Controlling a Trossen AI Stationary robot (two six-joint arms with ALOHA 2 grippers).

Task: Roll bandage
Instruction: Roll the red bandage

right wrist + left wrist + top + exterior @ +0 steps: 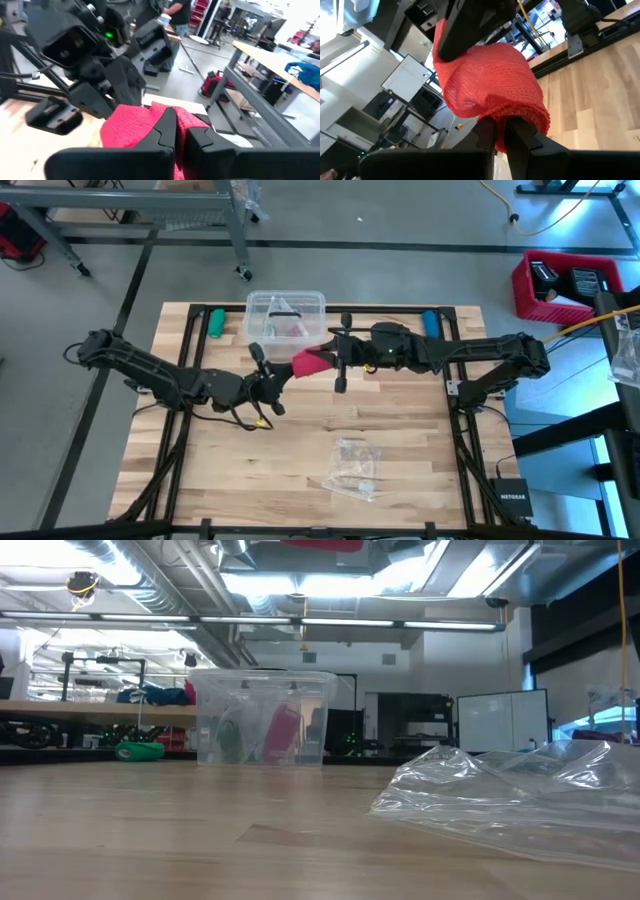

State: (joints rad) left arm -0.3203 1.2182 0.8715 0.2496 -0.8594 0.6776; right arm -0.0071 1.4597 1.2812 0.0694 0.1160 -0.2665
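Note:
The bandage (312,363) is a bunched red-pink mesh wad held in the air between my two grippers, just in front of the clear plastic box (286,315). My left gripper (291,370) comes at it from the table's left and is shut on it. My right gripper (328,360) comes from the right and is also shut on it. In the left wrist view the bandage (490,85) bulges above my left gripper (501,131). The low view shows neither gripper, only the bandage's underside at its top edge. My left gripper pinches the wad's near, lower edge (520,120) between its two fingers, which lie level and come from the table's left. The cloth there is gathered in several layers. The bandage is lifted clear of the table. My right gripper pinches the wad's opposite end (150,117) between its two fingers, level, from the table's right. The fingers themselves cover the exact spot. The bandage spreads beyond the fingertips toward the left gripper, off the table.
The clear box holds a few small items and stands at the far middle. A crumpled clear plastic wrapper (355,470) lies toward the near edge. A green object (216,322) and a blue one (431,323) lie at the far corners. Bare wood stretches between.

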